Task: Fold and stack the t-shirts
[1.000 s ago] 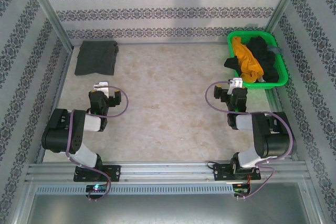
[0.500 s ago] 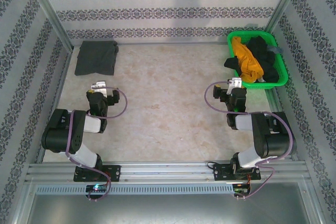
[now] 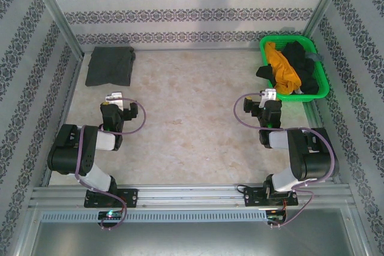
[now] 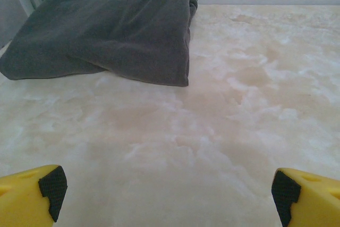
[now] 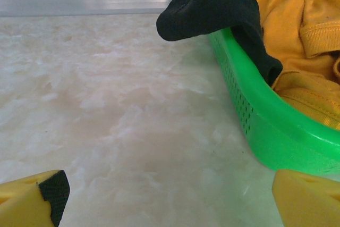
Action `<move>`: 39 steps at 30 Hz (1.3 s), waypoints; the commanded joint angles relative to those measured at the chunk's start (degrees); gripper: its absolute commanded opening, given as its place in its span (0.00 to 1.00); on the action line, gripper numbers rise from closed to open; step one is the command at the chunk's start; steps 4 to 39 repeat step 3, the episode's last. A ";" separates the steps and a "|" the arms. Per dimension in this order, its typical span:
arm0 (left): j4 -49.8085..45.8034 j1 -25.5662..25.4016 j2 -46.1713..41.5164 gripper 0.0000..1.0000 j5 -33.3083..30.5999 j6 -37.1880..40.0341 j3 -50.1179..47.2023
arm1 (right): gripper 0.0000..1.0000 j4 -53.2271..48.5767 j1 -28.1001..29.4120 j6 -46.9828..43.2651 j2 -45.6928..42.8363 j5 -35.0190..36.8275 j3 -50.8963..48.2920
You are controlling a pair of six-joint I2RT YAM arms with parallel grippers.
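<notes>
A folded charcoal-grey t-shirt [image 3: 110, 66] lies flat at the table's far left corner; the left wrist view shows the same t-shirt [image 4: 106, 30] ahead. My left gripper [image 3: 113, 98] rests open just short of it, nothing between its yellow fingertips [image 4: 32, 195]. A mustard-yellow t-shirt [image 3: 282, 67] and a black t-shirt [image 3: 300, 64] are heaped in the green basket [image 3: 316, 91] at the far right. My right gripper [image 3: 268, 96] stands open beside the basket's near-left corner, holding nothing. A black sleeve [image 5: 212, 11] hangs over the basket rim [image 5: 249, 104].
Patterned walls and metal rails close in the table on three sides. The beige tabletop [image 3: 192, 106] stretches between the two arms. The basket wall stands right by the right finger of my right gripper.
The left gripper stayed in place. The right arm and the shirts stayed as they were.
</notes>
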 commanded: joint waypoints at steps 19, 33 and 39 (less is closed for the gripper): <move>-0.93 0.45 -0.11 1.00 0.90 0.53 1.00 | 0.98 2.03 0.04 -0.64 -0.19 0.18 -0.14; -0.93 0.45 -0.11 1.00 0.90 0.53 1.00 | 0.98 2.03 0.04 -0.64 -0.19 0.18 -0.14; -0.93 0.45 -0.11 1.00 0.90 0.53 1.00 | 0.98 2.03 0.04 -0.64 -0.19 0.18 -0.14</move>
